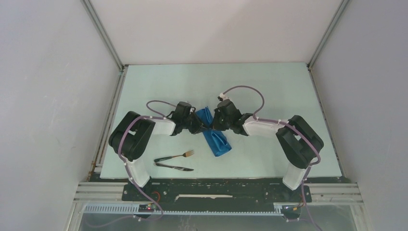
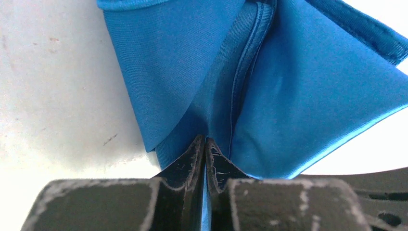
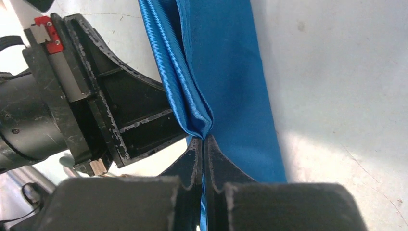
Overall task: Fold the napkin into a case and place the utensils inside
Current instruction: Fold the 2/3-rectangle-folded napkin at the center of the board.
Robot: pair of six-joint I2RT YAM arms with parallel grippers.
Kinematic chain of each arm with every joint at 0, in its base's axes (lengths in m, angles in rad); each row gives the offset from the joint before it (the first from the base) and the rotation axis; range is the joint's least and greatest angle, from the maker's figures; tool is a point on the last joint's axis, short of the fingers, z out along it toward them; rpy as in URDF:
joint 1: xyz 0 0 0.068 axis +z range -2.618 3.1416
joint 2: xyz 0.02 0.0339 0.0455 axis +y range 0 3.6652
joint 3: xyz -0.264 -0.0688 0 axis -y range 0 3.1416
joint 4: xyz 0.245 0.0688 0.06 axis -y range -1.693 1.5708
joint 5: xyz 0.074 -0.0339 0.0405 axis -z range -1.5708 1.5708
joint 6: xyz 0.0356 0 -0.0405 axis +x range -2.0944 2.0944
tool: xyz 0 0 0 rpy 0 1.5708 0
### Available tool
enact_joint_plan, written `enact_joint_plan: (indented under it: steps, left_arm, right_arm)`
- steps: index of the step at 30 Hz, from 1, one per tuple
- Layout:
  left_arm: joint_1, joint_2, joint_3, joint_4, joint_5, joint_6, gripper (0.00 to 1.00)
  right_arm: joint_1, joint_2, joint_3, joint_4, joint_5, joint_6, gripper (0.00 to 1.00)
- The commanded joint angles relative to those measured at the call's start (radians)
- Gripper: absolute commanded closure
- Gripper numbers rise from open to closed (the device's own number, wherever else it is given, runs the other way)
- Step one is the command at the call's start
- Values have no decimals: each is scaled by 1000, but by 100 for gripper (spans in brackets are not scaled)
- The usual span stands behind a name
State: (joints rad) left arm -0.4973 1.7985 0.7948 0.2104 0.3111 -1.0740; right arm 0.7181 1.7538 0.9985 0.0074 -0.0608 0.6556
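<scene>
So the left gripper (image 2: 206, 140) and right gripper (image 3: 203, 139) are both clamping shut on the napkin (image 1: 217, 142), which is lying on the table, I'd guess to pin the fold. The fork (image 1: 180, 155) and knife (image 1: 174, 167) are lying in front of the left gripper, waiting.

R gripper (image 3: 203, 144) tight on blue napkin (image 3: 226, 72) fold, L gripper (image 3: 173, 127) tight on it too at left

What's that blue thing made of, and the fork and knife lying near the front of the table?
The napkin looks like woven cloth with a slight sheen: fine ribbed weave, a stitched hem, soft folds. The fork seems metal at the tines, which glint pale, with a darker handle of unclear material. The knife looks dark and slim; too small to tell metal from plastic.
</scene>
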Motion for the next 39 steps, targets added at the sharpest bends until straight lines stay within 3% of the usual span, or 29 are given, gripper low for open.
enact_joint_plan:
  steps: [1, 10, 20, 28, 39]
  left_arm:
    - [3, 32, -13, -20, -24, 7, 91]
    - [6, -45, -6, -105, -67, 71, 89]
    - [62, -252, -35, -270, -162, 137, 86]
    - [101, -164, -28, -226, -193, 110, 93]
    - [101, -76, 0, -184, -183, 106, 94]
  right_arm:
    - [53, 25, 45, 74, 160, -39, 100]
    - [84, 83, 56, 94, 211, 21, 100]
    - [117, 74, 28, 140, 186, -66, 100]
    - [120, 79, 22, 147, 158, -111, 100]
    - [139, 113, 23, 160, 112, -175, 100]
